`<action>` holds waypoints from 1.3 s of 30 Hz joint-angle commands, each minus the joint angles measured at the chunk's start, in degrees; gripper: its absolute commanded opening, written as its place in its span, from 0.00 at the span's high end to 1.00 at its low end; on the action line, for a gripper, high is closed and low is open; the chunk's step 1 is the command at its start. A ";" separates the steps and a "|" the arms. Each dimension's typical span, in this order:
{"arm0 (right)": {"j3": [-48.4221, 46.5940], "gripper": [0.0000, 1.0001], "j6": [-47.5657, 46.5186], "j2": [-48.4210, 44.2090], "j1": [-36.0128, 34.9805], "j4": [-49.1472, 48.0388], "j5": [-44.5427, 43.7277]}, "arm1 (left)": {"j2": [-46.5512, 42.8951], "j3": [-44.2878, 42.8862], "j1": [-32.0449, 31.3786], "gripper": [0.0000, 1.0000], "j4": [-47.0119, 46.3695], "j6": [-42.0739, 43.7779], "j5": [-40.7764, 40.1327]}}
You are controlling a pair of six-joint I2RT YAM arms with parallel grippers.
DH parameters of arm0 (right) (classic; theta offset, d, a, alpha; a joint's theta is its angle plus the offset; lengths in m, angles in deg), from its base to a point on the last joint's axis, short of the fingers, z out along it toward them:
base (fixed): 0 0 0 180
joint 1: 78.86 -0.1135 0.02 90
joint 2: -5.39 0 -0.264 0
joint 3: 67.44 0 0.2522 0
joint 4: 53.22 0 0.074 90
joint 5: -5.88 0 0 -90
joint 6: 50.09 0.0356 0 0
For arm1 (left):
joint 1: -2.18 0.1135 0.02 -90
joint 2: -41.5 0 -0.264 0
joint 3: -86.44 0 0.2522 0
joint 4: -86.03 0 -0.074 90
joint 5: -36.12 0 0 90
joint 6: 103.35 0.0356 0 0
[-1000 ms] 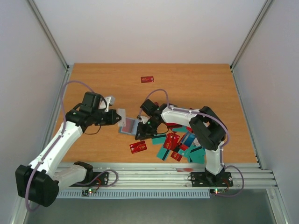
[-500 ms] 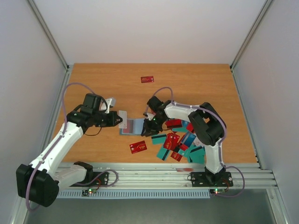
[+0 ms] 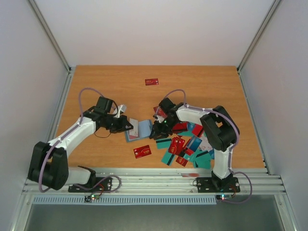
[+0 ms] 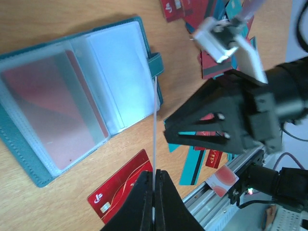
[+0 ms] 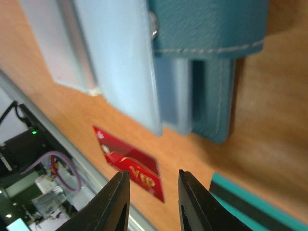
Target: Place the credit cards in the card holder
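Two grippers at open card holder [image 4: 115,72], left gripper [image 4: 154,180] clamped on edge-on white card [image 4: 154,125], right gripper [image 5: 153,182] jaws apart, empty, red card [image 5: 132,168] reads "VIP"

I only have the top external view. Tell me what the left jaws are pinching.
Observer: Left wrist view: the left gripper has its jaws shut on a white card, edge-on above the open teal folding card holder.
Operator: Report the right jaws.
Observer: Right wrist view: the right gripper has its jaws apart, nothing between them.
Operator: Check the holder's contents.
Observer: A red plastic card already sits inside it.
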 commanded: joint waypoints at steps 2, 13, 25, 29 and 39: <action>1.81 0.70 4.57 -6.17 2.40 -5.37 4.93 | 5.18 1.57 0.29 1.00 -8.21 -5.31 4.68; -4.24 0.67 9.56 -1.17 7.59 -7.28 6.46 | 16.26 -7.22 0.31 1.00 5.53 4.00 3.46; -9.56 0.64 12.62 6.71 8.83 -8.24 9.66 | 21.00 -11.09 0.56 1.00 10.32 7.70 1.78; -10.19 0.64 12.89 8.38 8.83 -8.32 10.80 | 22.00 -11.81 0.56 1.00 10.91 8.51 1.74; -10.68 0.64 11.93 10.76 8.84 -6.70 11.30 | 24.66 -11.77 0.51 1.00 10.58 10.06 2.54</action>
